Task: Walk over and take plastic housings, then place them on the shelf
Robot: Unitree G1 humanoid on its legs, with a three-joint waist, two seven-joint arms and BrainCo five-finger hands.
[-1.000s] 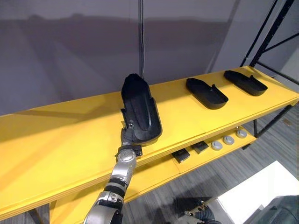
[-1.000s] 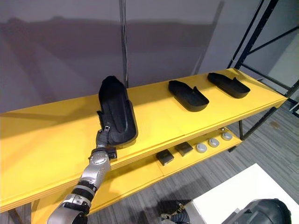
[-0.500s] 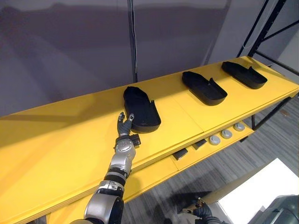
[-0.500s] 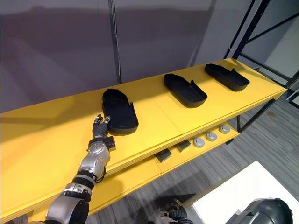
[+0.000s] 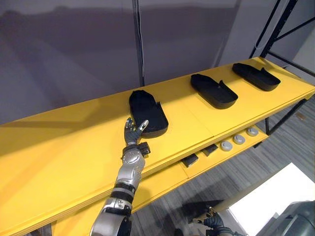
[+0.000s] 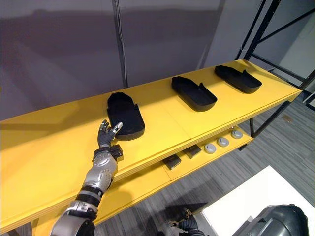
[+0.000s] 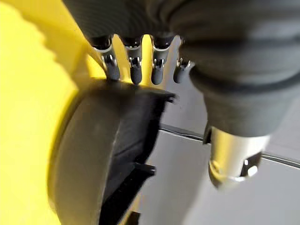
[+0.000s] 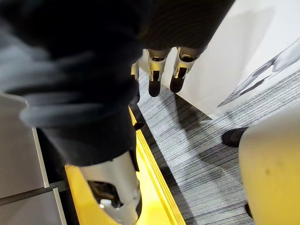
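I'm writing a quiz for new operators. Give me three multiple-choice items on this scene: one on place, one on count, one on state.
1. The nearest housing lies on: A the lower shelf; B the top yellow shelf; C the floor.
2. Black housings on that shelf: A two; B three; C five.
3. The left hand is: A open; B shut on a housing; C shut, empty.
B: it rests flat on the top board. B: nearest, middle housing and far housing. A: its fingers are straight.

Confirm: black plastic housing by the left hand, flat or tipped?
Flat: black plastic housing lies on the yellow shelf, left hand open beside it.
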